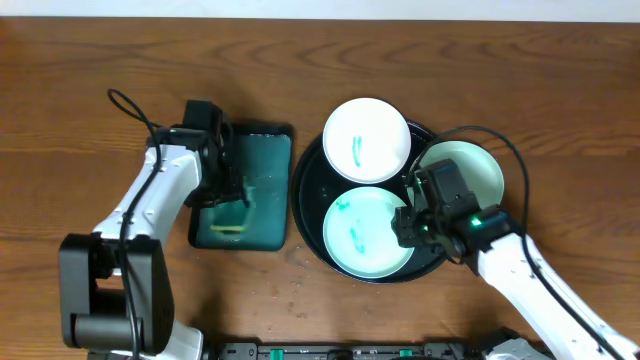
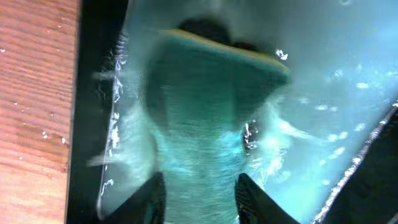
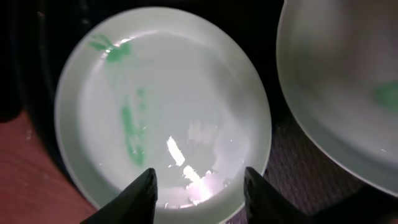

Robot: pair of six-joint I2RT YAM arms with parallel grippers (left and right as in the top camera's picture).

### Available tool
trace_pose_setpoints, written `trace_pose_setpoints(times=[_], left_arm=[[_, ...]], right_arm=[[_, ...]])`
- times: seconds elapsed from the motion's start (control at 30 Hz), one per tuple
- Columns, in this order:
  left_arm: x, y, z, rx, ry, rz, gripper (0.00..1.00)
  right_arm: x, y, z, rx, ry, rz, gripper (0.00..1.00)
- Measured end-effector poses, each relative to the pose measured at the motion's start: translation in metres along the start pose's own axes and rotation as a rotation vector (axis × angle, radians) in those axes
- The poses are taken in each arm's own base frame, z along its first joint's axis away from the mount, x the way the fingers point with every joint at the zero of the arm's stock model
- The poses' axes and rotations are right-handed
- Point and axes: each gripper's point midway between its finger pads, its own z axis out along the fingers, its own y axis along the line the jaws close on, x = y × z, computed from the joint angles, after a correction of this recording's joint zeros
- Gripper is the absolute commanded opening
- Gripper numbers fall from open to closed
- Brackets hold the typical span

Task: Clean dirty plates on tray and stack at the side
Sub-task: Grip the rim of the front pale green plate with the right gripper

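Observation:
Three small white plates lie on the round black tray (image 1: 303, 205): one at the back (image 1: 366, 140), one at the right (image 1: 470, 165) and one at the front (image 1: 362, 235). The back and front plates carry teal-green smears. My right gripper (image 1: 408, 218) is open and hovers over the front plate's right edge. In the right wrist view its fingers (image 3: 199, 196) straddle the near rim of that smeared plate (image 3: 161, 106), with another plate (image 3: 348, 81) beside it. My left gripper (image 1: 236, 200) is partly open at a green and yellow sponge (image 2: 211, 106) over the green tray.
The rectangular dark-green tray (image 1: 265, 160) lies left of the black tray and holds water, which also shows in the left wrist view (image 2: 336, 87). Water drops speckle the wooden table (image 1: 290, 285) in front of both trays.

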Motion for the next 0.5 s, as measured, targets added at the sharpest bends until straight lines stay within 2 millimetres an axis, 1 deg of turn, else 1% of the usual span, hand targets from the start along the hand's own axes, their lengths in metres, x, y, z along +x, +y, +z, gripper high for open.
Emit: trace_pose_setpoints(times=[0.07,0.13,0.23,0.3,0.4,0.5], left_arm=[[0.0,0.0,0.003,-0.002,0.005,0.0,0.47],[-0.001,0.0,0.005,-0.002,0.006,-0.003,0.47],[-0.001,0.0,0.008,-0.004,0.012,-0.003,0.47],[-0.002,-0.001,0.01,-0.003,0.009,-0.001,0.46],[-0.003,-0.004,0.017,0.001,-0.003,0.008,0.35],[0.003,-0.006,0.027,-0.011,0.005,0.029,0.22]], right_arm=[[0.0,0.0,-0.004,-0.002,-0.007,0.004,0.46],[0.001,0.0,-0.004,-0.001,-0.004,0.01,0.46],[0.002,-0.002,0.0,0.013,0.008,0.034,0.46],[0.005,-0.009,0.006,0.047,0.026,0.073,0.46],[0.011,-0.018,0.016,0.096,0.06,0.126,0.48],[0.016,-0.024,0.026,0.123,0.088,0.16,0.55]])
